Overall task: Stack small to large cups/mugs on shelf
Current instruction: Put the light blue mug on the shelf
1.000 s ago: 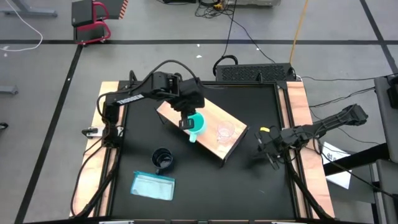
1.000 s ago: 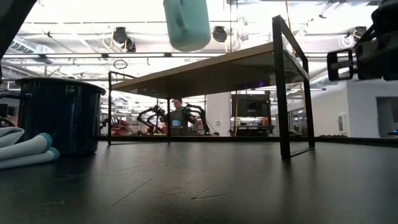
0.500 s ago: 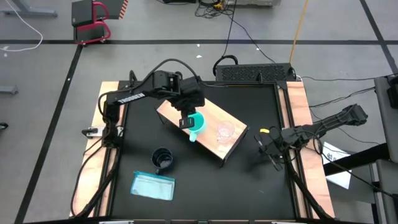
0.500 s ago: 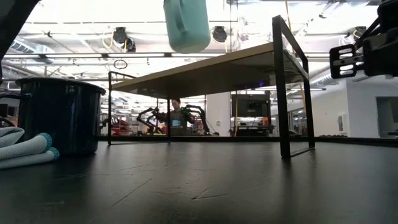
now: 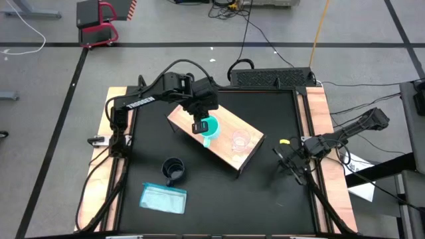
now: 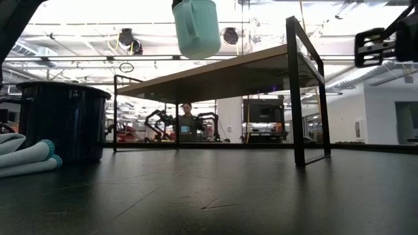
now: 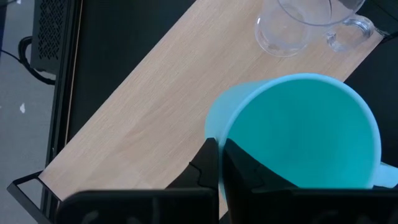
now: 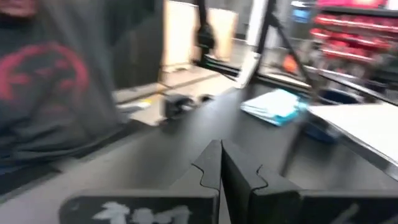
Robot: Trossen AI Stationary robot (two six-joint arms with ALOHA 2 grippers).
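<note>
Turquoise mug (image 5: 210, 128) pinched in left gripper (image 5: 200, 126), above shelf (image 5: 229, 126)

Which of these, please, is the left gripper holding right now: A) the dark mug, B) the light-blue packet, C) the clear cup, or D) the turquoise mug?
D: the left gripper has its fingers clamped on the rim of the turquoise mug, held above the shelf, while the clear cup stands on the shelf and the dark mug sits on the table.
</note>
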